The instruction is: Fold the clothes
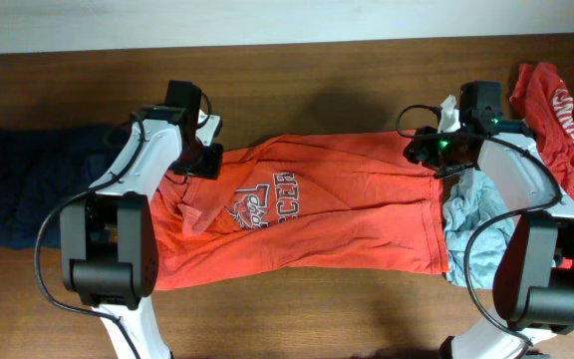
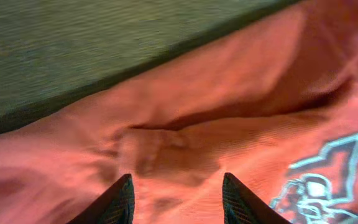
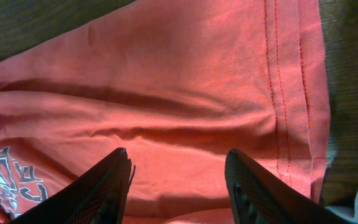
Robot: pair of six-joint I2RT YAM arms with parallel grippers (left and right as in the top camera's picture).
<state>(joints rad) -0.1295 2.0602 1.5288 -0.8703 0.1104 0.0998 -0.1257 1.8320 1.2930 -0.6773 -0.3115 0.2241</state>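
Note:
The orange-red T-shirt [image 1: 307,214] with a grey-white chest print [image 1: 257,199] lies spread across the middle of the wooden table. My left gripper [image 1: 207,160] hovers over its upper left part. In the left wrist view that gripper [image 2: 176,176] is open above rumpled orange cloth [image 2: 185,143], with nothing between the fingers and the print [image 2: 319,186] to its right. My right gripper [image 1: 419,152] is at the shirt's upper right corner. In the right wrist view it [image 3: 176,150] is open over smooth cloth beside the stitched hem [image 3: 284,93], holding nothing.
A navy garment [image 1: 28,184] lies at the left edge of the table [image 1: 317,70]. A pale grey-blue garment [image 1: 471,219] is bunched under the right arm, and another red printed tee [image 1: 556,110] lies at the far right. Both arm bases stand at the front.

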